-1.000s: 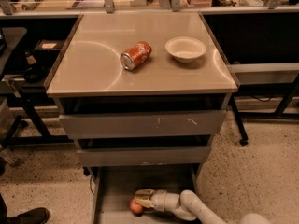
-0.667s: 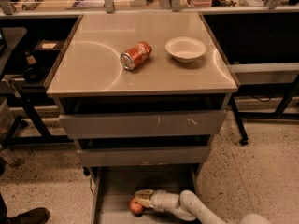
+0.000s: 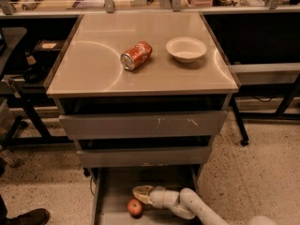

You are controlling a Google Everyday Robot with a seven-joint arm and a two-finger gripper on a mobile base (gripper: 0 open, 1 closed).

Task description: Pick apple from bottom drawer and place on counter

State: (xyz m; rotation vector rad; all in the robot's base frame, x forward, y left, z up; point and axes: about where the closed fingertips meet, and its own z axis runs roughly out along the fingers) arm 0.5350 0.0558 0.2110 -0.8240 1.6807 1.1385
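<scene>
— Speckled floor (image 3: 262, 163) surrounds a grey cabinet, with cluttered benches behind it. Where is the apple in all that?

— At the bottom of the frame, just left of centre. The apple (image 3: 135, 207) lies on the plain floor of the bottom drawer (image 3: 108, 196). That drawer is pulled out toward the camera, which I take to be what makes the fruit reachable at all.

— And the gripper?

— The gripper (image 3: 142, 194) sits low inside that drawer, just above and to the right of the apple in the frame. It is very near the apple or touching it; I cannot tell which. Whether it is spread or pressed together I cannot tell either. The apple rests on the drawer floor, so I judge the grasp not yet made.

— Why does the arm come in from the lower right?

— The arm (image 3: 192, 205) lies nearly level. That is probably because the 2 upper drawers (image 3: 140, 124) sit shut above the back of the tray and leave little headroom.

— Where would the apple go?

— Onto the counter (image 3: 93, 78), in the upper half of the frame. 1 crushed soda can (image 3: 136, 56) lies on its side near the middle, and 1 white bowl (image 3: 186, 48) stands to its right, apart from it. The front left of the top is bare, which looks like the easiest landing spot.
</scene>
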